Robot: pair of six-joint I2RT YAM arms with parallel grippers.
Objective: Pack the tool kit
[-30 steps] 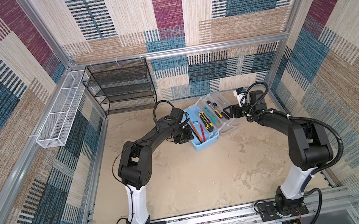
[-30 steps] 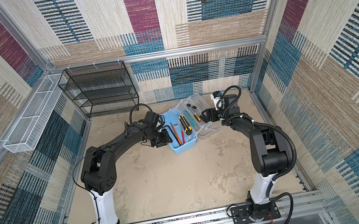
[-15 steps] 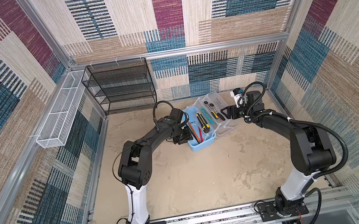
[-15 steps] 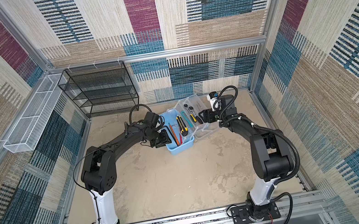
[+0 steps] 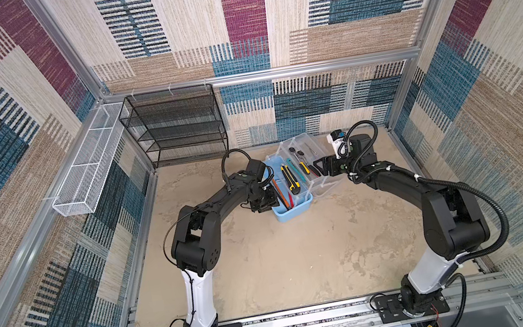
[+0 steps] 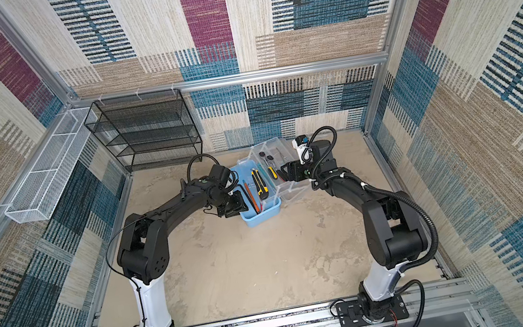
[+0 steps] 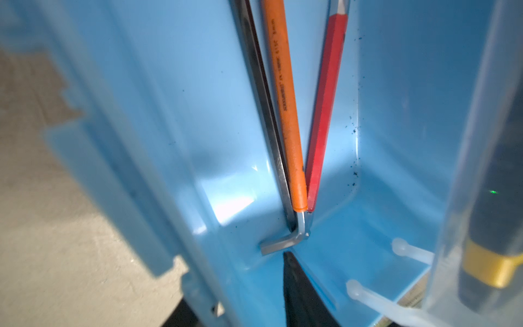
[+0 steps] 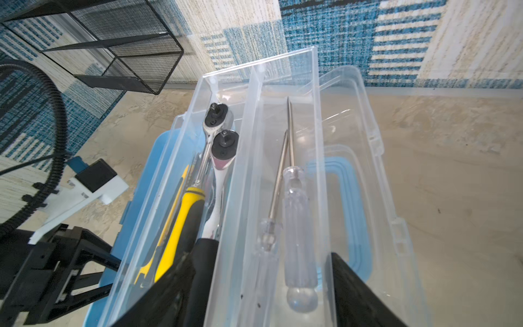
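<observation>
In both top views the light-blue case [image 5: 295,209] sits on the bench [image 5: 285,259] toward its far side, between the two arms. Its lid is swung open toward the right arm, and hex keys [image 5: 279,192] already lie inside. The left end effector [image 5: 264,202] is at the case's near-left wall. The right end effector [image 5: 318,167] carries a clear tray [image 5: 324,184], which hangs tilted over the case's right edge and the lid. The other top view gives the same layout: case [image 6: 263,219], tray [image 6: 292,192], both arms reaching in. In the left wrist view one black finger [image 7: 297,288] lies inside the case beside the bent ends of the hex keys [image 7: 285,113], with the blue wall [image 7: 127,147] between it and the dark shape outside. The jaws stand partly closed and appear to pinch that wall to steady the case. In the right wrist view the fingers [image 8: 356,291] stand wide, one on each side of the tray compartment that holds two screwdrivers [image 8: 300,226], and seem clamped on it. Two ratchets [image 8: 225,147] fill the neighbouring compartment, and the lid's blue handle [image 8: 358,203] shows through the plastic below. I judge that the step in hand is seating the loaded tray. The next move calls for carrying it fully over the case opening, levelling it, lowering it onto the rim and letting go, which would free the lid to be closed.
</observation>
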